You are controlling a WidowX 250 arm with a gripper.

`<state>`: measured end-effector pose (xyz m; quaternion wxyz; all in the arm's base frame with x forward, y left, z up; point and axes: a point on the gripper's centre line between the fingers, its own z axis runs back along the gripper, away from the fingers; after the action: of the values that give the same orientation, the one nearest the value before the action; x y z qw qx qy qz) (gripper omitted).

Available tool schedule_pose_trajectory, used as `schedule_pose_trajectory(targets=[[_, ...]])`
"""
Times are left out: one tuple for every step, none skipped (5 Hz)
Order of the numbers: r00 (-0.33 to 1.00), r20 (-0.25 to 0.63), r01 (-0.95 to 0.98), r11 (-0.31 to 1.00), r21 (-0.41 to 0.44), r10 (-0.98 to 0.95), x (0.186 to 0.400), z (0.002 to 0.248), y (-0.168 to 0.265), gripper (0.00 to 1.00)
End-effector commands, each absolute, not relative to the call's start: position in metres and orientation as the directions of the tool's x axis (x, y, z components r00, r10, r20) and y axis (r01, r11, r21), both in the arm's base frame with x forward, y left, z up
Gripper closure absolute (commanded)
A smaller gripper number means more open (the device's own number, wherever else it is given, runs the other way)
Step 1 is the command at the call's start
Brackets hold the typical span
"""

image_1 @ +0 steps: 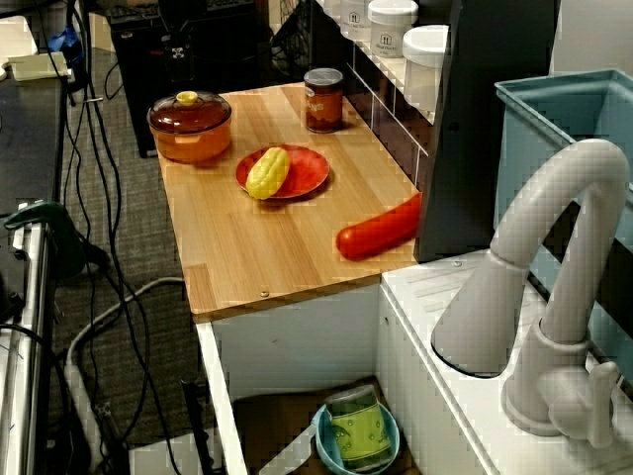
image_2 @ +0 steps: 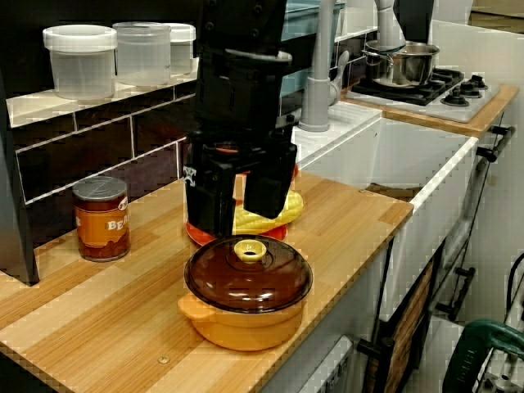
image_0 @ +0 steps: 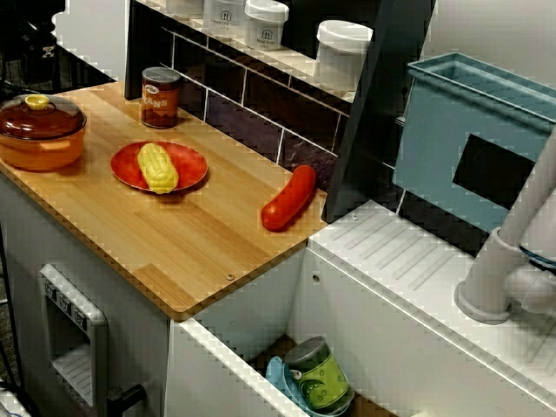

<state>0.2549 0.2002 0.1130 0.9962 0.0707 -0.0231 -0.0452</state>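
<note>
Jaws, low view from the pot end: spread; dark fingers [image_2: 211,201] hang in front of the corn [image_2: 285,211]; contact cannot be told.
Plate, same view: red plate [image_2: 195,234] under the corn, just behind the lidded pot [image_2: 246,299].
Corn [image_0: 157,167], high view over the sink: on the plate, mid-desk [image_0: 174,252]; red sausage [image_0: 289,198] to the right, can [image_0: 160,97] beyond.
Corn [image_1: 267,171], view from behind the faucet: on the plate, pot far left.
</note>
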Motion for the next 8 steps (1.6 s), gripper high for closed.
schedule_pose_trajectory(targets=[[0.994,0.074,0.071,0.983,0.171,-0.084,0.261,0.121,0.204,0.0],[0.994,0.074,0.068,0.982,0.176,-0.082,0.26,0.117,0.202,0.0],[0.994,0.082,0.059,0.981,0.182,-0.075,0.259,0.112,0.2,0.0],[0.994,0.084,0.053,0.98,0.19,-0.07,0.261,0.109,0.196,0.0],[0.994,0.085,0.054,0.979,0.194,-0.072,0.261,0.107,0.193,0.0],[0.994,0.082,0.055,0.979,0.195,-0.072,0.258,0.105,0.192,0.0],[0.993,0.085,0.062,0.976,0.209,-0.081,0.255,0.1,0.189,0.0],[0.993,0.086,0.063,0.976,0.208,-0.082,0.255,0.101,0.19,0.0]])
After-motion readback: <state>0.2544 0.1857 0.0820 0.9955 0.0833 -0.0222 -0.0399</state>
